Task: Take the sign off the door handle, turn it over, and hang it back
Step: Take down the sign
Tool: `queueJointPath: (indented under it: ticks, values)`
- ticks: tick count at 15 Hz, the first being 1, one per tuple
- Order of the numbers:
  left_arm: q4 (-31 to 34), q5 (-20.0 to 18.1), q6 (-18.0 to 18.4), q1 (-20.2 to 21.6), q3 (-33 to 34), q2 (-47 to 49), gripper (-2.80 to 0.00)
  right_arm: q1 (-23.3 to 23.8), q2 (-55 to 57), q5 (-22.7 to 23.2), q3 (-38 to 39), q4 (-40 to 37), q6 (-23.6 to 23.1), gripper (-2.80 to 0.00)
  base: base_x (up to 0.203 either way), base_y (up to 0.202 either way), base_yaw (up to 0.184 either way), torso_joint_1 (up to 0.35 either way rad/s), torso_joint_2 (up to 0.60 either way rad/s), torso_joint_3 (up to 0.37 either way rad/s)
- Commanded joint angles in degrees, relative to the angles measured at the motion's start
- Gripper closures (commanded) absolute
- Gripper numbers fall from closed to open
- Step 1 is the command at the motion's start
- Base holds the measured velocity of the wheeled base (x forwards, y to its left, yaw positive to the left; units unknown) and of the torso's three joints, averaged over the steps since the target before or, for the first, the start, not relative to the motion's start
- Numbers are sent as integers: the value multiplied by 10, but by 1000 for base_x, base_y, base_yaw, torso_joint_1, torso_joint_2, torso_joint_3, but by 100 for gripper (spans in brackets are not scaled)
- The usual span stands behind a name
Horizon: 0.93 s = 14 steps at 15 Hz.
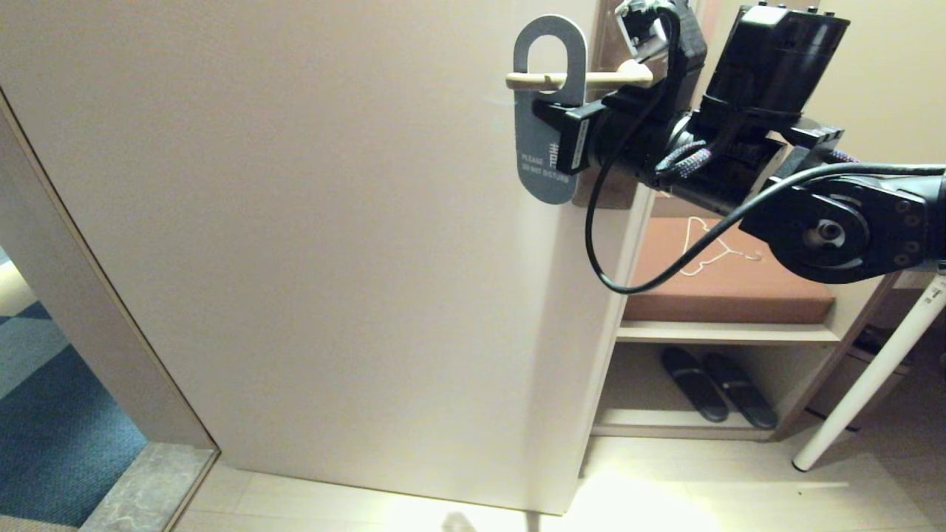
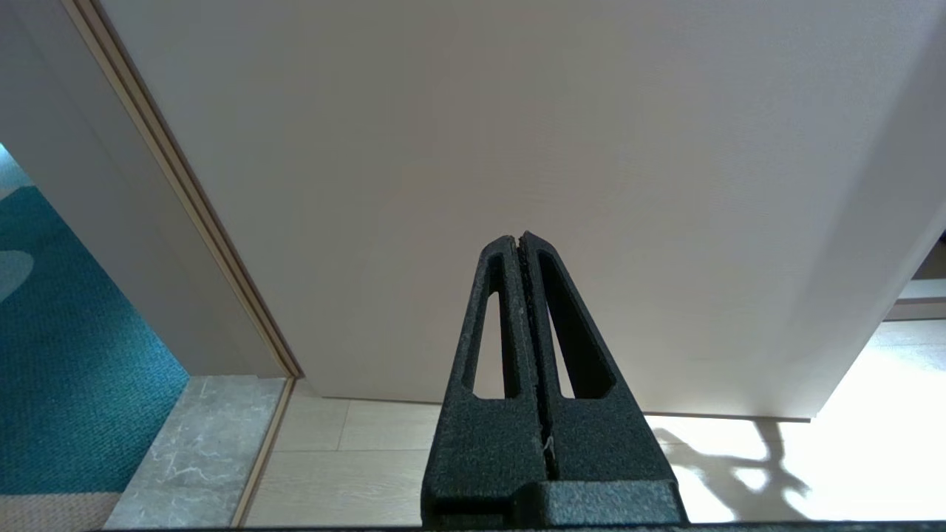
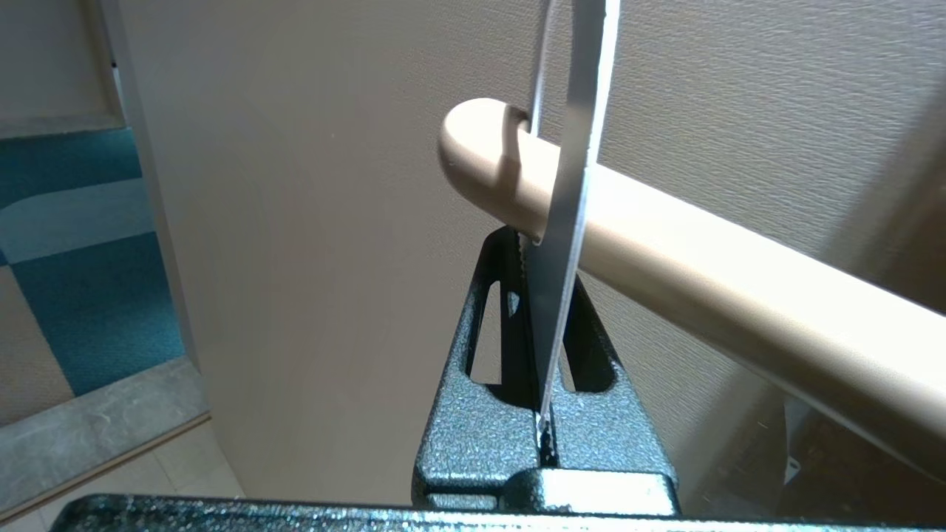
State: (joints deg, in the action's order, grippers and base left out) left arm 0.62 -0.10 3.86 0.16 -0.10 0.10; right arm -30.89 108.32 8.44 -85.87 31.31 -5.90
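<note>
Sign (image 1: 545,140) hangs grey side out on the handle (image 1: 584,78) near its free end, and our right claw (image 1: 550,118), nipping the card's edge under the bar, must slide it sideways off that tip, while our left claw (image 2: 523,247) waits clenched low by the door (image 1: 332,222).

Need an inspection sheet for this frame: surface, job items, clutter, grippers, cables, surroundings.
Surface: plain beige door, nothing seen on it apart from the handle.
Job's things: grey-blue "do not disturb" door-hanger card hangs on the slim beige metal lever handle, grey side out.
Clutter: thin white wire hanger on brown shelf; dark slippers below.
Grippers: right gripper fingers shut on the card under the handle; left gripper shut, empty, low by the door.
Cables: black cable loops under the right arm.
Surroundings: blue carpet past the doorway; white pole.
</note>
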Motion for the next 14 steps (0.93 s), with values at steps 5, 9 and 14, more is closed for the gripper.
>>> queueJointPath:
  ticks: [5, 9, 14]
  values:
    - [0, 0, 0, 0, 0, 1, 0, -16, 37, -2, -20, 37, -2, 0, 0, 0, 0, 0, 0, 0]
    - [0, 0, 0, 0, 0, 1, 0, -26, 49, -4, -20, 53, -2, 0, 0, 0, 0, 0, 0, 0]
    - [0, 0, 0, 0, 0, 1, 0, -45, 45, 0, -14, 50, 3, 0, 0, 0, 0, 0, 0, 0]
